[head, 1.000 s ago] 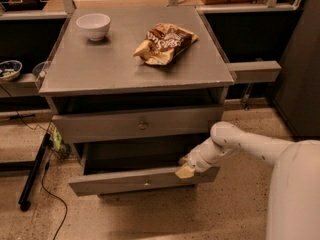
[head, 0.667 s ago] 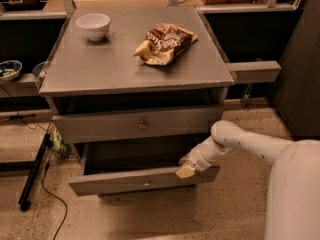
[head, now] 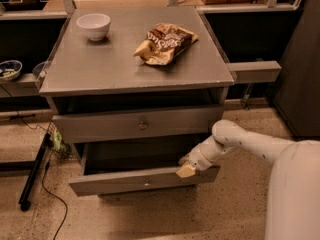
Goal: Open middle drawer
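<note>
Grey surface (head: 100, 69) of a cabinet, carrying a white bowl (head: 95, 25) at its back left and a crumpled brown snack bag (head: 165, 43) lying to the bowl's right, well apart from it; below the surface, an upper drawer front (head: 100, 128) with a small round knob. Left of the cabinet: a small patterned dish (head: 9, 69) on a dark lower shelf, and a black bar (head: 32, 176) slanting down to the speckled floor (head: 230, 209). Right of the cabinet: a grey slab (head: 252, 71) jutting sideways just under surface height; pincer (head: 186, 170) low at the cabinet's right front.
</note>
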Motion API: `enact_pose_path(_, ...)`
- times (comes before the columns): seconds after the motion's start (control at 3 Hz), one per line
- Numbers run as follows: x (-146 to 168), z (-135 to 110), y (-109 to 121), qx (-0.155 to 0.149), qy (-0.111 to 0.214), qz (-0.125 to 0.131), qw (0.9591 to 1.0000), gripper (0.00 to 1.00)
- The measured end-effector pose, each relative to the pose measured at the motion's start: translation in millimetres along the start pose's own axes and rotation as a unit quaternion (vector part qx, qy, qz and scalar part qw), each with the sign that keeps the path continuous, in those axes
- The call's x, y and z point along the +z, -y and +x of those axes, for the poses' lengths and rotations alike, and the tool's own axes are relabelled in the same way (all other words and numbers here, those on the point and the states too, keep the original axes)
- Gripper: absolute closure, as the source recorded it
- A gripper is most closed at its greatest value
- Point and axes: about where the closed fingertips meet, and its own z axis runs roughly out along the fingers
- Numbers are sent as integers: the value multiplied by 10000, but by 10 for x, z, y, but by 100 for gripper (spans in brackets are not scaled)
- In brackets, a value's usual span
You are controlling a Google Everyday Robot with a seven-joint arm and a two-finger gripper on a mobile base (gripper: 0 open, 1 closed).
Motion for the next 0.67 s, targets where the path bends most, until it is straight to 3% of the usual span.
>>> enact_pose_path(0.33,-8,-15,27,-37,-13,44,10000,100)
enact_pose_path(0.67,-22,-132,21,-441,-148,515,9976,100)
